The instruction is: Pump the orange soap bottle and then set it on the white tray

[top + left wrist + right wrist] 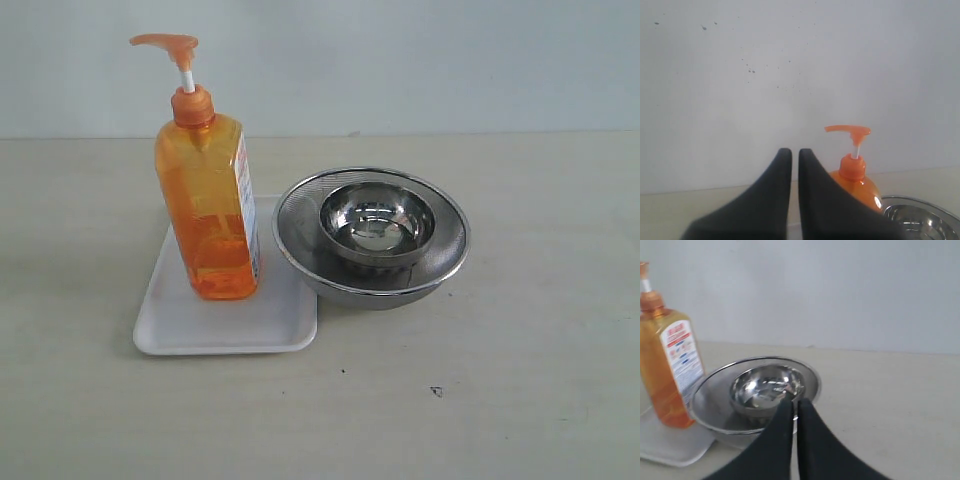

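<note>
Bottle first: you'll see the orange soap bottle (208,200) standing upright on the white tray (230,325), roughly mid-tray, its white stem showing and its pump spout pointing to the left of the exterior view. Just beside the tray's right edge sits a wide mesh bowl (450,250), its rim overlapping that edge, with a small steel bowl (378,225) nested inside. Your left gripper (795,151) has its dark fingers pressed almost together on nothing, clear of the bottle beyond it. Your right gripper (795,402) is likewise pinched together and empty, with the bowls ahead of it
</note>
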`<action>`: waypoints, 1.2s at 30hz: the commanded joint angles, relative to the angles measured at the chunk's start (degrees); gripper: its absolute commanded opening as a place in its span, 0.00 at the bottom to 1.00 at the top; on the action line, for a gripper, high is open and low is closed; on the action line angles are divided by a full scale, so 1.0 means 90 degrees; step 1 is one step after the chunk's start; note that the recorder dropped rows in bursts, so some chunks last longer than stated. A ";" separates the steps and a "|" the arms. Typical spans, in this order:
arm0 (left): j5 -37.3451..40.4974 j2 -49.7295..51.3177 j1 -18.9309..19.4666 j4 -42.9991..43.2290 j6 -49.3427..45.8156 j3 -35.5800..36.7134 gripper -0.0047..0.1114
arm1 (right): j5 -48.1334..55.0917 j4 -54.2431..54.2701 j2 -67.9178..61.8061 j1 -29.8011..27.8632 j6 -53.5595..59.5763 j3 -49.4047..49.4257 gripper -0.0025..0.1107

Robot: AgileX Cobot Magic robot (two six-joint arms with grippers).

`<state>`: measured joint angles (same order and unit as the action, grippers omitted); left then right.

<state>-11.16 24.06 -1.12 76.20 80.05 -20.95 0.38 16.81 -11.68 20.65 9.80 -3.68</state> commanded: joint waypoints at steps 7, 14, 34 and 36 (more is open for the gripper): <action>0.0028 -0.0031 -0.0012 0.0002 0.0054 0.0023 0.08 | -0.0124 -0.0101 0.0705 -0.1408 0.0103 0.0409 0.02; 0.0028 -0.0031 -0.0012 0.0002 0.0054 0.0023 0.08 | 0.0757 -0.0495 0.1245 -0.1785 0.0071 0.0409 0.02; 0.0028 -0.0031 -0.0012 0.0002 0.0054 0.0023 0.08 | 0.2106 -0.0643 0.1298 -0.2020 -0.0648 0.0409 0.02; 0.0028 -0.0031 -0.0012 0.0002 0.0054 0.0023 0.08 | 0.2116 -0.0643 0.1298 -0.2020 -0.0648 0.0409 0.02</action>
<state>-11.16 24.06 -1.12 76.20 80.05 -20.95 19.27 11.55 -0.35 2.83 4.04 -0.19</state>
